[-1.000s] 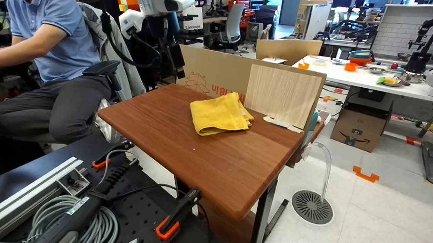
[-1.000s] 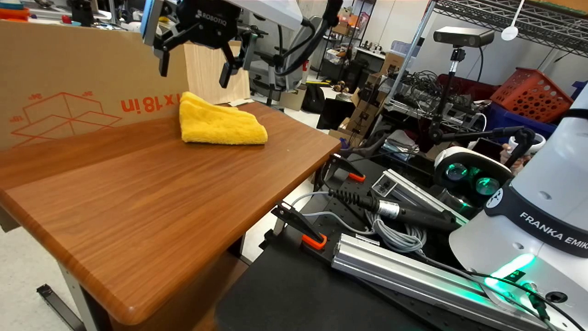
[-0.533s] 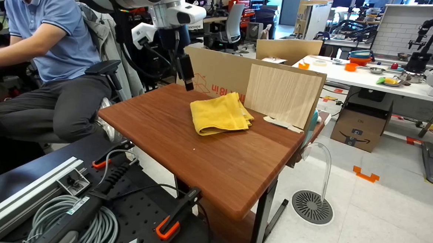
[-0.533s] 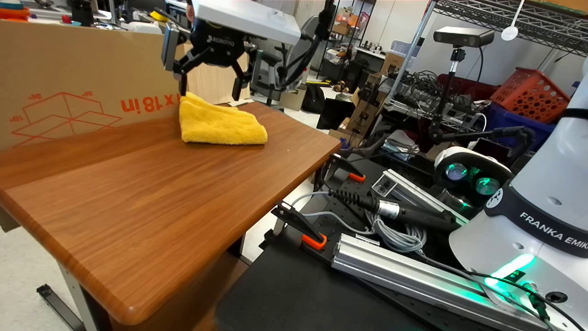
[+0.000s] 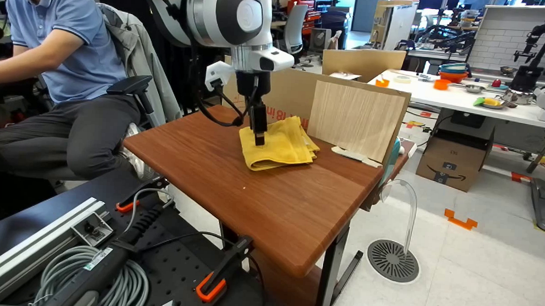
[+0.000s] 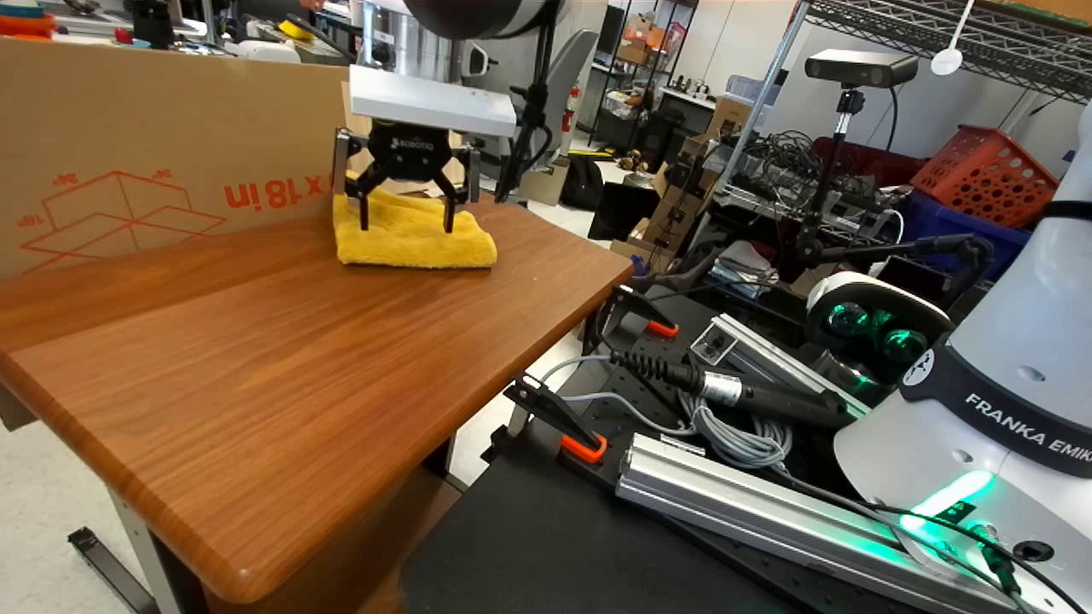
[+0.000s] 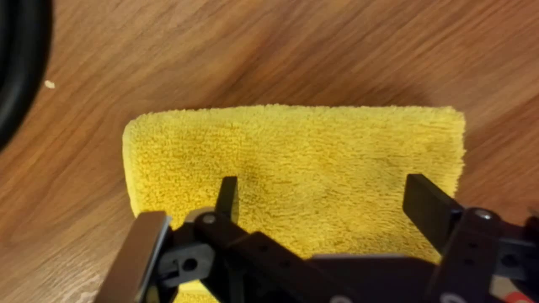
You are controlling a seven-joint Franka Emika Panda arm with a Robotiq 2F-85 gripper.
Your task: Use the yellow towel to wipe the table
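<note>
The fingers (image 7: 427, 210) stand wide apart, pointing down over the folded yellow towel (image 7: 316, 155); whether their tips touch it, I cannot tell. The towel lies on the brown tabletop (image 6: 299, 384), near the upright cardboard (image 6: 196, 102) and the pale board (image 5: 356, 120) against it. In the wrist view, a small white speck (image 7: 49, 84) shows on the tabletop, apart from the towel.

Pale tiled floor (image 5: 481, 266); grey chair (image 5: 296, 29); wire shelving (image 6: 998, 47).

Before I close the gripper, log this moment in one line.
gripper: open, above towel; contact: unclear; towel: folded, on table; grasp: not yet
</note>
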